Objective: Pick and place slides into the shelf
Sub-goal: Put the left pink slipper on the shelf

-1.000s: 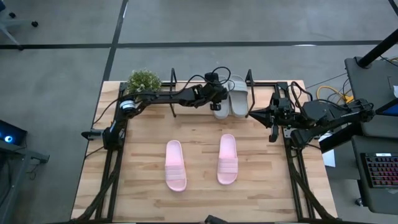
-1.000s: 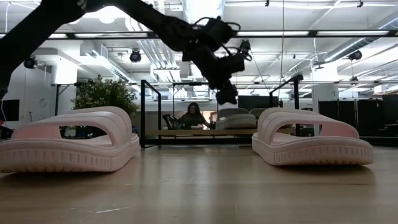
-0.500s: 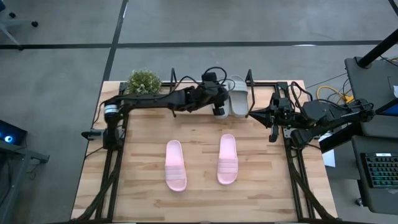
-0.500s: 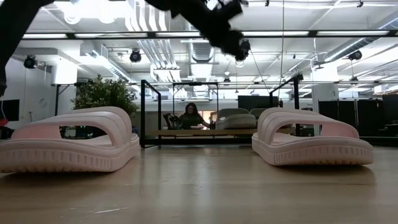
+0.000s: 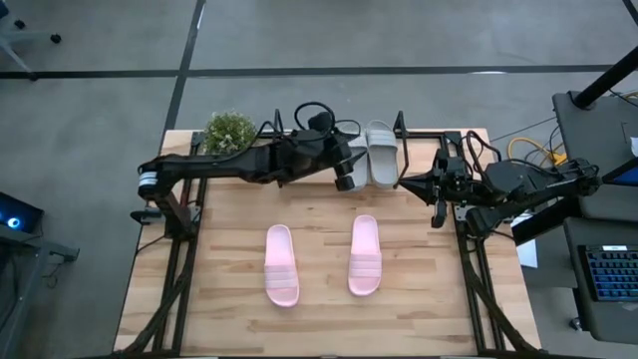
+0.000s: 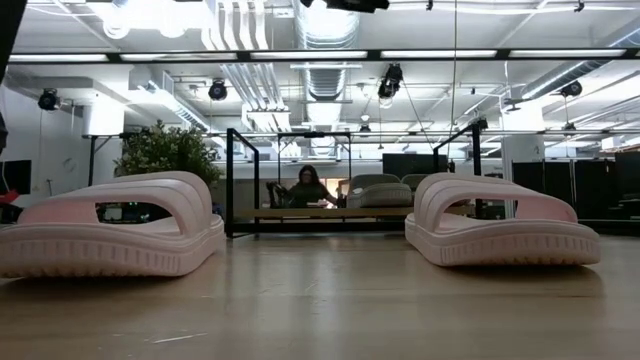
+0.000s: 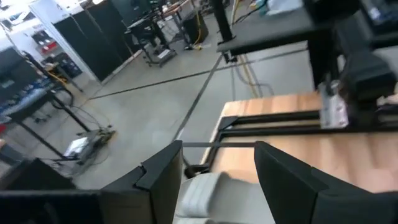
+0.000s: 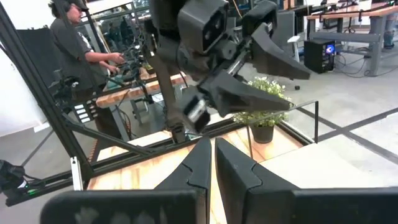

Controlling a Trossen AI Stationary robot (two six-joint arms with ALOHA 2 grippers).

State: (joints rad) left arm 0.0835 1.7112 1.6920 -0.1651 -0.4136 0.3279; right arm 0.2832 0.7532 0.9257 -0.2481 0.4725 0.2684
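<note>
No brand mark, label or readable writing shows on any of the things.

In the high view, two pale pink slides lie in the lower middle of the frame on the wooden table (image 5: 229,299): the left pink slide (image 5: 281,264) and the right pink slide (image 5: 365,255). Each has its long axis running up and down the frame; they lie roughly parallel and well apart, the right one sitting a little higher. In the low view they show side-on at the left (image 6: 110,225) and right (image 6: 500,225), ribbed straps arching up.

The shelf (image 5: 399,132) stands at the upper middle of the high view, along the table's far edge. Two grey slides lie in it side by side, long axes also up and down the frame. The right grey slide (image 5: 382,155) shows whole; the left grey slide (image 5: 356,150) is partly covered by the left arm. In the low view the shelf (image 6: 240,180) sits in the centre background with the grey pair (image 6: 385,192) on its wooden base.

The left gripper (image 5: 344,178) hangs over the near end of the left grey slide, well to the right of the potted plant (image 5: 230,131). Its wrist view shows the fingers (image 7: 161,180) spread apart with the grey slide showing between them, not held.

The right gripper (image 5: 407,181) waits at the right of the shelf, its fingers (image 8: 199,165) pressed nearly together and empty.

A seated person (image 6: 310,188) shows beyond the shelf.
</note>
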